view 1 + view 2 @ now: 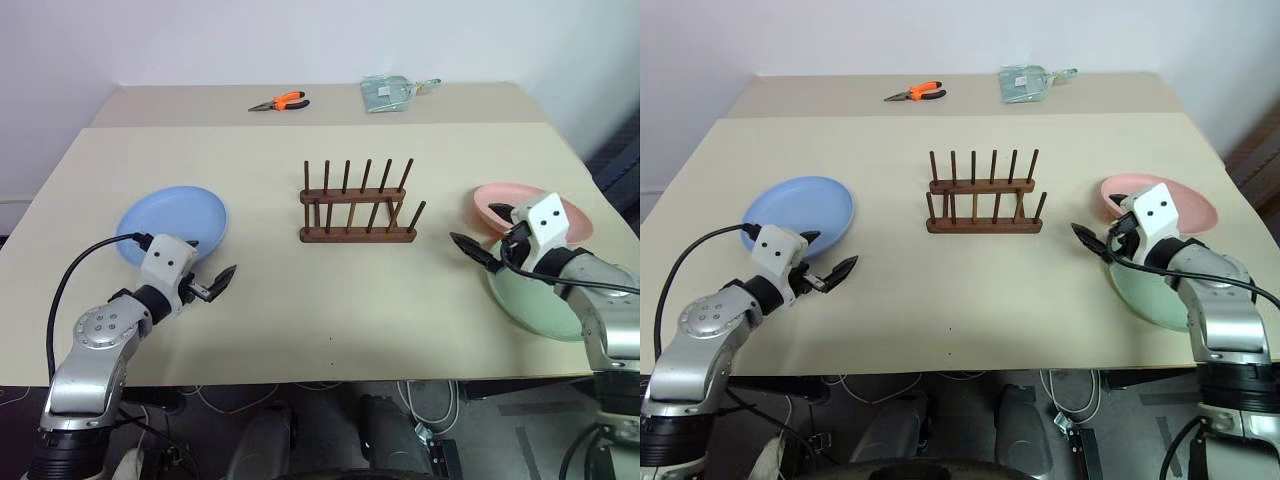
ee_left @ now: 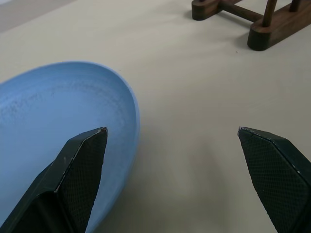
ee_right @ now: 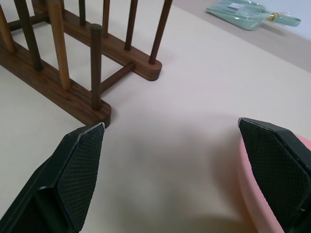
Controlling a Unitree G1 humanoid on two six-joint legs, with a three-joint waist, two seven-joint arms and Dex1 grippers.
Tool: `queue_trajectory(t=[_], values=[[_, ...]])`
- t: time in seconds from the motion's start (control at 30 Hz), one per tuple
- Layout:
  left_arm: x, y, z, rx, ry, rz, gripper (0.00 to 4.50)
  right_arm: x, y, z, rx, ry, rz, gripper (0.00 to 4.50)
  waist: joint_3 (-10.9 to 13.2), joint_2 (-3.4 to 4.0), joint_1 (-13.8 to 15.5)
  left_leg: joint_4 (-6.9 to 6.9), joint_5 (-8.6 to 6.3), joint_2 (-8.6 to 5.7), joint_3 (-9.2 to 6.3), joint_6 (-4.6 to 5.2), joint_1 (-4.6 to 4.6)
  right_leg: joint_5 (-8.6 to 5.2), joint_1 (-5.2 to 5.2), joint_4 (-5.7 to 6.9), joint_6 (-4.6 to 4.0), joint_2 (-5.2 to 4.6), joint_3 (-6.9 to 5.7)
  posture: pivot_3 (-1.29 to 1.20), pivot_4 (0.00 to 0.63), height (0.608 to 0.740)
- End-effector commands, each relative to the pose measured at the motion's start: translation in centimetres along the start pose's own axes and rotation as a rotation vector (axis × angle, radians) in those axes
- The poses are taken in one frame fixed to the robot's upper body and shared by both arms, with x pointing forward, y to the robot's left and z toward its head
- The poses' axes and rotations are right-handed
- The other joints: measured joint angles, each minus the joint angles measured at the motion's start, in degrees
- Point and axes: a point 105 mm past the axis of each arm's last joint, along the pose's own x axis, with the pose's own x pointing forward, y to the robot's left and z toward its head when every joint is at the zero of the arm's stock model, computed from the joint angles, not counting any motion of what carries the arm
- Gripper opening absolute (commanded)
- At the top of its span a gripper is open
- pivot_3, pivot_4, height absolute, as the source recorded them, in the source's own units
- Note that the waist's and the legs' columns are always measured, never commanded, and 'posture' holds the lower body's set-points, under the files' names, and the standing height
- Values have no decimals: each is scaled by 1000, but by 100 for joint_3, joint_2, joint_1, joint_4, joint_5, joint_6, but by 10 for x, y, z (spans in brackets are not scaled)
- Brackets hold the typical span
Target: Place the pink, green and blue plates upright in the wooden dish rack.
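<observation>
No plates sit in the wooden dish rack (image 1: pixel 358 205) at frame centre; left end effector (image 1: pixel 214 284) and right end effector (image 1: pixel 478 252) gape wide, holding nothing.

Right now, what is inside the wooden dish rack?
Nothing: the wooden dish rack holds no plates between its pegs. The blue plate, pink plate and green plate lie on the table.

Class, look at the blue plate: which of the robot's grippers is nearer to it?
Left. The left gripper hangs open at the blue plate's near edge; the right gripper is open across the table, past the rack, by the pink plate.
</observation>
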Motion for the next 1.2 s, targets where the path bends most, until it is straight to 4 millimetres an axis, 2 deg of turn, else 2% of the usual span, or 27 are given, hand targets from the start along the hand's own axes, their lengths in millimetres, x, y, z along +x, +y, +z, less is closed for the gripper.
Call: queue_trajectory(t=[0.03, 0.23, 0.37, 0.5, 0.67, 0.77, 0.87, 0.97, 1.03, 1.07, 1.2], values=[[2, 3, 9, 26, -28, 5, 4393, 4, -3, 15, -47, -54, -24, 4500, 0, 0, -1, 0, 0, 0, 0, 0, 1, 0, 0, 0, 0, 0, 0, 0, 150, 740], [18, -2, 14, 27, -51, -81, 4393, 10, 3, 18, -7, -65, 3, 4500, 0, 0, 8, 0, 0, -1, 0, 0, 1, 2, 0, 1, 3, 0, -1, 0, 150, 740], [45, -20, 20, 32, -46, -262, 4393, 9, 20, 19, -12, -59, 65, 4500, 0, 0, 27, 3, 0, -4, -2, 0, -1, 5, 2, 0, 8, 0, -2, 0, 150, 740], [80, -40, 16, 81, 4, -450, 4393, 4, 37, 15, -17, -48, 69, 4500, -1, 0, 20, 2, 0, -5, -2, 0, 0, 6, 2, 1, 12, 1, -4, 0, 150, 740], [118, -63, 11, 78, 28, -588, 4393, -5, 53, 11, -9, -46, 13, 4500, -2, -2, 5, 2, 0, -6, 0, 1, 1, 7, 2, 0, 14, 0, -3, 0, 150, 740], [135, -77, 13, 100, 25, -639, 4393, -11, 61, 17, 17, -68, -26, 4500, -4, -1, 15, 3, 0, -6, -2, 0, 1, 7, 2, 2, 15, 0, -4, 0, 150, 740], [148, -83, 14, 95, 22, -629, 3518, -16, 65, 14, 26, -54, -47, 4500, -7, -4, 38, 7, 0, -7, -2, 1, 1, 7, 6, 1, 16, -1, -4, 0, 150, 740], [152, -85, 16, 93, 9, -633, 2142, -19, 73, 13, 19, -39, -42, 4500, -10, -10, 107, 9, 0, -8, -3, 1, 1, 6, 7, 0, 20, -2, -5, 0, 150, 740], [151, -89, 15, 104, -4, -655, 1056, -22, 72, 13, 10, -31, -47, 4500, -11, -9, 105, 9, 0, -8, 1, 2, 2, 8, 7, 0, 23, -2, -3, 0, 150, 740], [148, -90, 15, 115, -12, -672, 770, -24, 70, 13, 4, -25, -50, 4500, -11, -9, 100, 10, 0, -8, 1, 1, 3, 8, 7, 1, 23, -2, -3, 0, 150, 740], [130, -100, 22, 153, -94, -778, 739, -38, 68, 5, -32, 46, 1, 4500, -13, -6, 103, 6, -1, -6, 0, 3, 4, 8, 6, 2, 24, -1, -3, 0, 150, 740]])
